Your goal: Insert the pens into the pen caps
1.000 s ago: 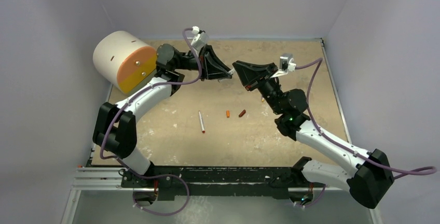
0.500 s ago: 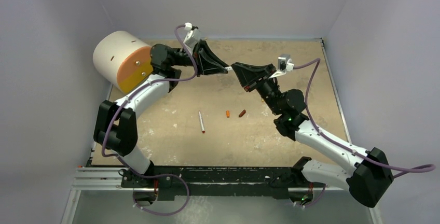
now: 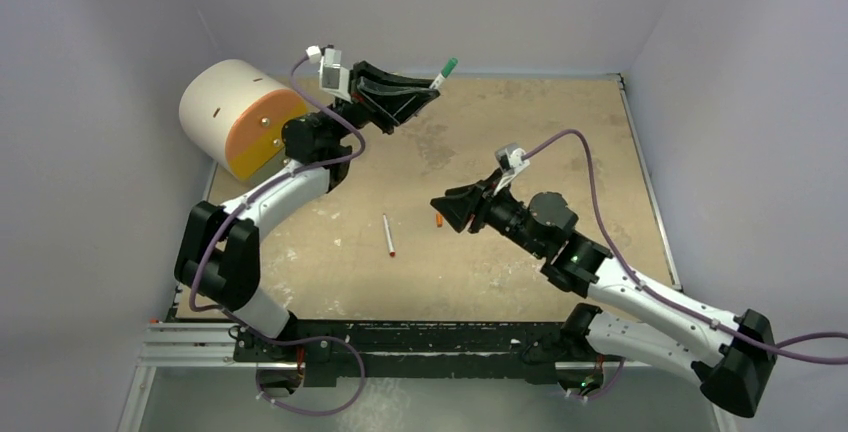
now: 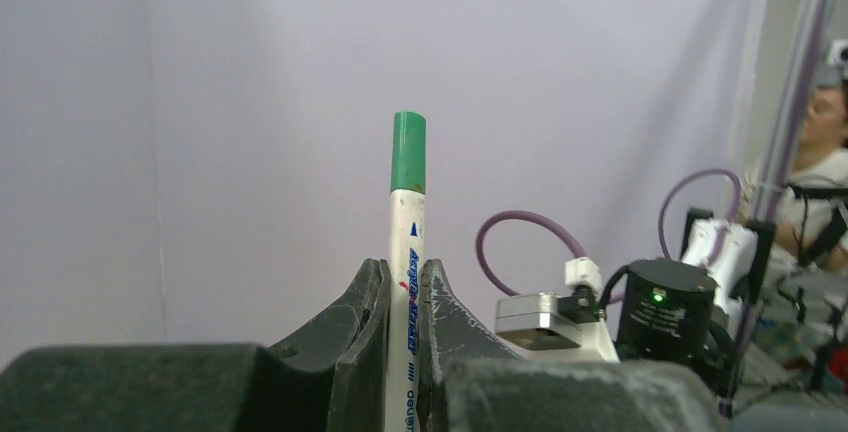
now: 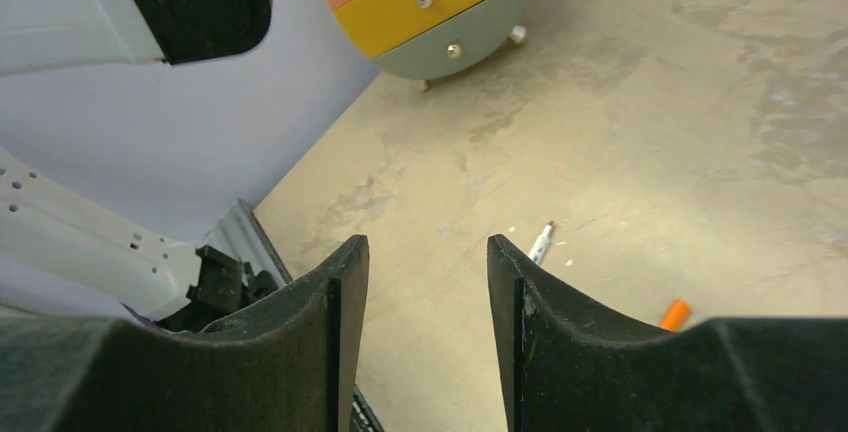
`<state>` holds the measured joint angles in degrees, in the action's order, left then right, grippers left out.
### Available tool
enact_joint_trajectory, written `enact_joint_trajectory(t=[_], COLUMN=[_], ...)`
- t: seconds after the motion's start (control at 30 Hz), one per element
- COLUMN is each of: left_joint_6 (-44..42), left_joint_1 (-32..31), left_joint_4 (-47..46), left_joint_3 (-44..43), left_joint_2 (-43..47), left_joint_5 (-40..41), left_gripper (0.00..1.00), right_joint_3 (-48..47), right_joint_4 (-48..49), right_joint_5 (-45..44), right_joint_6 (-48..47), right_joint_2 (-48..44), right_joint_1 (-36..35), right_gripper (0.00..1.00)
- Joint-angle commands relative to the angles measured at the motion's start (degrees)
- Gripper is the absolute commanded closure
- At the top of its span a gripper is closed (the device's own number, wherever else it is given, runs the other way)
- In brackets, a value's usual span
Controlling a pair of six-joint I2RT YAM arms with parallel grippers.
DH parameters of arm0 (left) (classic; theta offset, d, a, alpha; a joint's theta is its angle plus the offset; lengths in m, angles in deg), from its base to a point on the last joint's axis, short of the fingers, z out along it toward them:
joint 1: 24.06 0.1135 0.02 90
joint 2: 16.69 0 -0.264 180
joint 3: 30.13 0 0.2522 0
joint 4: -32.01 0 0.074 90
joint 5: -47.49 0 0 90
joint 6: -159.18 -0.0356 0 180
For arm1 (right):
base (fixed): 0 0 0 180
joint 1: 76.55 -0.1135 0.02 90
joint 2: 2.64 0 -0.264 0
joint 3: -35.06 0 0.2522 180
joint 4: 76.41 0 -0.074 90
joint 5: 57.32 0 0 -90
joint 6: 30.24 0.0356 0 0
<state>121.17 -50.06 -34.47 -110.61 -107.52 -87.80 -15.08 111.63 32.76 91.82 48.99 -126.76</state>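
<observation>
Top external view: grasps a green-capped white marker pen [image 3: 441,77] in the left gripper [image 3: 432,89] above the tan counter [image 3: 560,132], holds the right gripper [image 3: 441,208] released near a stubby orange cap [image 3: 439,220].

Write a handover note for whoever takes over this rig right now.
Left claw: shut on a white pen wearing the green cap, held up off the table.
Right claw: open, empty, high over the table.
On the table: a loose pen, and an orange cap by the right claw.
Done: one pen capped. Left: cap the loose pen; other pens and caps not in view.
</observation>
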Motion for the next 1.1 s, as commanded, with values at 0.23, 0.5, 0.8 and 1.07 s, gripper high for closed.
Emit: enact_joint_trajectory(t=[0.23,0.5,0.8,1.07], left_joint_6=[7.97,9.17,11.95,11.23], left_joint_1=[-2.99,-6.26,-8.77,-9.66], left_joint_4=[-7.24,-13.22,-17.79,-18.36], left_joint_3=[7.74,13.01,14.24,13.4], left_joint_2=[-5.35,-7.63,-8.8,-10.36], left_joint_5=[23.81,27.69,31.93,26.89], left_gripper=[1.0,1.0,1.0,1.0], right_joint_3=[-6.32,-12.51,-15.79,-17.04], right_joint_4=[-7.17,-9.14,-7.35,-5.08], right_joint_5=[-10.57,-9.47,-2.53,-5.52], right_joint_6=[-7.26,-7.68,-7.71,-6.36], right_joint_2=[-3.61,-4.48,2.21,1.27], right_joint_1=[0.29,7.32,10.11,10.68], right_gripper=[0.48,0.39,0.44,0.44])
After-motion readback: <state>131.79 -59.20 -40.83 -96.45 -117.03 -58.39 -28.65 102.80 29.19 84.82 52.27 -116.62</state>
